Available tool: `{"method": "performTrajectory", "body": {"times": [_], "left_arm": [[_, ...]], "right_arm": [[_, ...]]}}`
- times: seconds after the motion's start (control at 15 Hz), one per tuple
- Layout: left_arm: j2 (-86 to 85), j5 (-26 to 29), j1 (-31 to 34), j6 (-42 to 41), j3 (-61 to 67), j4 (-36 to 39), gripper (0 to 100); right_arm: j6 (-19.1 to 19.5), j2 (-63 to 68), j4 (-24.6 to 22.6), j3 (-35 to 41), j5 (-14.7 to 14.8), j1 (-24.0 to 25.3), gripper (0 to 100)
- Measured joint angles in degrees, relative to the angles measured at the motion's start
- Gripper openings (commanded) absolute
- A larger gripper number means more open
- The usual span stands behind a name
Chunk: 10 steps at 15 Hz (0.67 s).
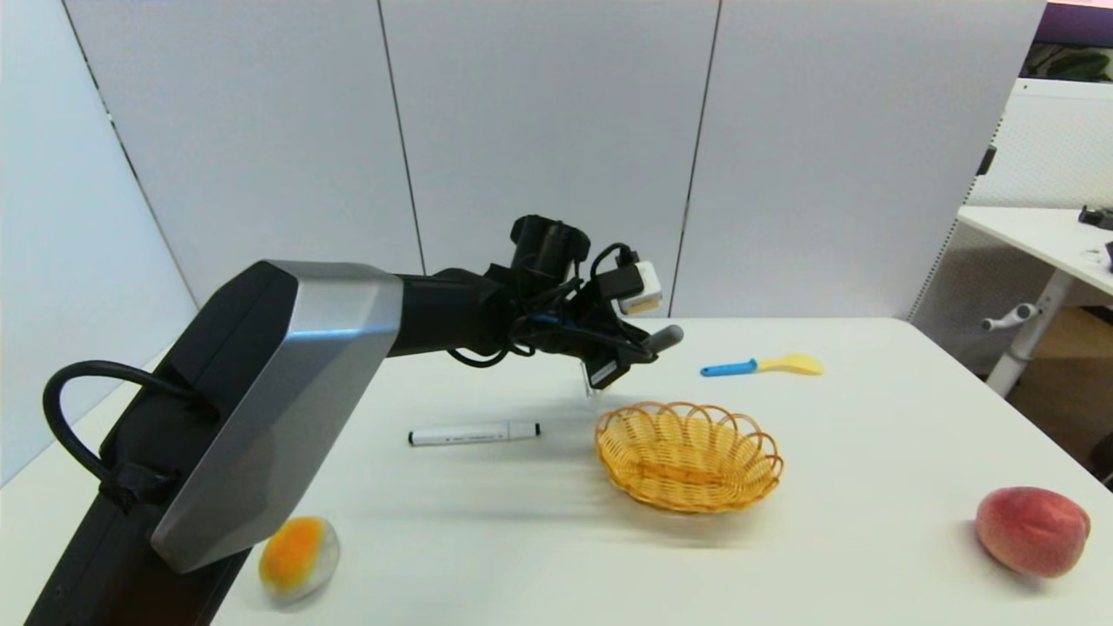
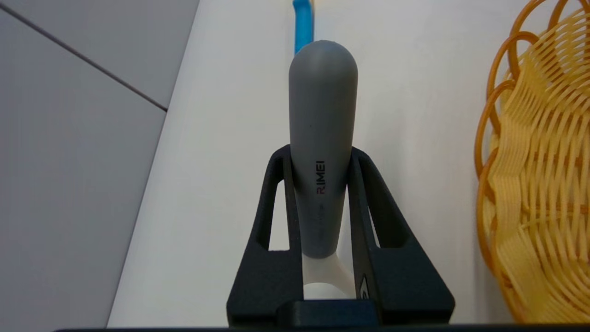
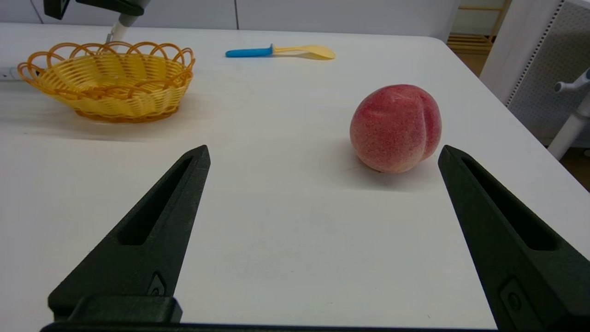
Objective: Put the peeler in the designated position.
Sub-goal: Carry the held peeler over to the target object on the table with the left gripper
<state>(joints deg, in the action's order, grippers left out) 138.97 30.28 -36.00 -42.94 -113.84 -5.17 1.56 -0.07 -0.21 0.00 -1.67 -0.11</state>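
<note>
My left gripper (image 1: 642, 349) is shut on the peeler (image 1: 665, 337), holding it in the air just behind the far left rim of the orange wicker basket (image 1: 696, 487). In the left wrist view the dark grey handle of the peeler (image 2: 322, 129) sticks out forward between the two black fingers (image 2: 368, 193), and its cream-white fork shows behind them. The basket (image 2: 539, 184) lies close beside it. The right wrist view shows the peeler (image 3: 117, 30) hanging past the basket (image 3: 106, 83). My right gripper (image 3: 322, 154) stands open low over the table, near the peach (image 3: 395, 127).
A white marker with black ends (image 1: 474, 432) lies left of the basket. A blue-handled yellow spatula (image 1: 761, 366) lies behind it on the right. The peach (image 1: 1032, 530) sits at the front right, and a yellow-orange fruit (image 1: 298, 556) at the front left under my left arm.
</note>
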Motion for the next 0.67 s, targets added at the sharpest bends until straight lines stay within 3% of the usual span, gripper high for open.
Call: {"method": "performTrajectory", "body": {"times": [0.67], "left_arm": [[0.91, 0.04, 0.15, -0.26, 0.02, -0.10, 0]], "right_arm": [[0.00, 0.00, -0.01, 0.00, 0.02, 0.00, 100]]}}
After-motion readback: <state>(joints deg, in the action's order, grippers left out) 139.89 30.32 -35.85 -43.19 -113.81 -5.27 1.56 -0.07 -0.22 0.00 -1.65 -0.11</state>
